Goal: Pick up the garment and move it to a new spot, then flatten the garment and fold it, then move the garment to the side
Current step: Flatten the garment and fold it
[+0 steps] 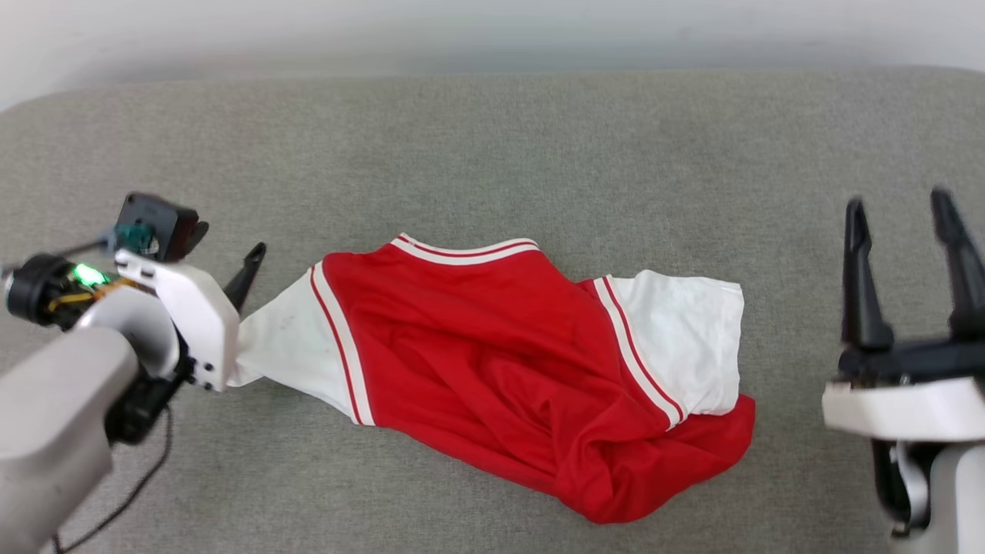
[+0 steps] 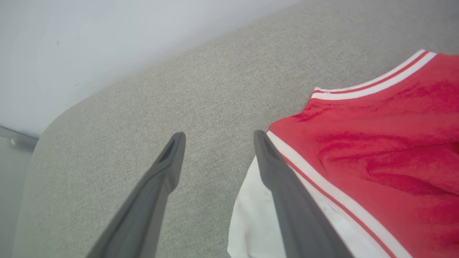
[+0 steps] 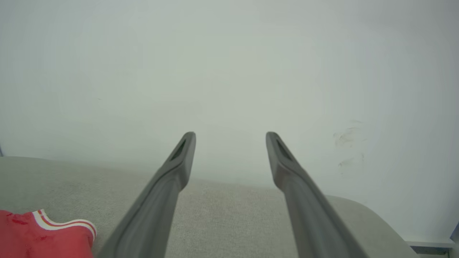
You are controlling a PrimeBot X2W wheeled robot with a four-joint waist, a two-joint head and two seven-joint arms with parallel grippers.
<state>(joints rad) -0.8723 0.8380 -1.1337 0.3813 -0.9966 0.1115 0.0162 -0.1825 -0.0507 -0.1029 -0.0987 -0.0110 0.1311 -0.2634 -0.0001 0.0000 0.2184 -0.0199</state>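
On the gray cloth surface (image 1: 492, 154), the garment (image 1: 492, 362) lay bunched up near the middle, red in the body with a white sleeve at each end. Its long way ran from side to side across the head view, tipping a little down toward the robot's right. The left gripper (image 2: 219, 137) was right at the left sleeve (image 1: 292, 346). Its jaws stood wide apart and held nothing. In the left wrist view, bare gray cloth showed between the two fingers, and the sleeve's edge lay just beside the finger on the garment's side. Whether that finger touched the sleeve could not be told. The right gripper (image 1: 899, 204) stood off at the other side, with a strip of bare cloth between it and the right sleeve (image 1: 692, 331). Its jaws were wide apart too and empty, and they pointed toward the pale wall (image 3: 229, 53), not down at the shirt. So the left arm was the nearer one. The garment was not yet flat, with deep folds near its lower right corner. To flatten it, each arm would likely need to take the end on its own side and pull along that long way.
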